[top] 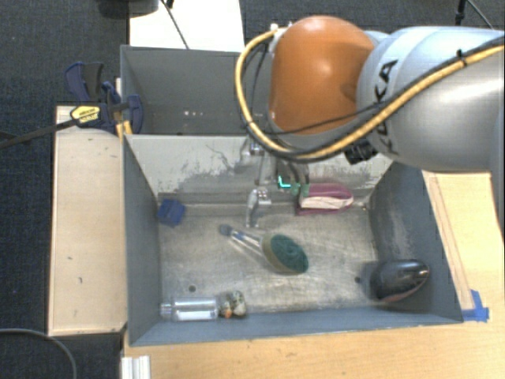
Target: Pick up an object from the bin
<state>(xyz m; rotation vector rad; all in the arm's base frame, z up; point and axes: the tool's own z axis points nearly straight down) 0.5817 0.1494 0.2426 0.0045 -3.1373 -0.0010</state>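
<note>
My gripper (255,208) hangs below the orange cover over the middle of the bin, toward the back wall. Just under and in front of it lies a clear tube (241,239), slanted, its right end meeting a round dark green scrubber (286,254). To the gripper's right, against the back wall, rests a pink and white block (323,197). The gripper stands apart from all three things and nothing shows in it.
A small blue piece (170,212) lies at the left wall. A clear bottle (189,310) and a small mottled thing (233,305) sit at the front left. A black computer mouse (398,279) rests in the front right corner. The arm covers the bin's back right.
</note>
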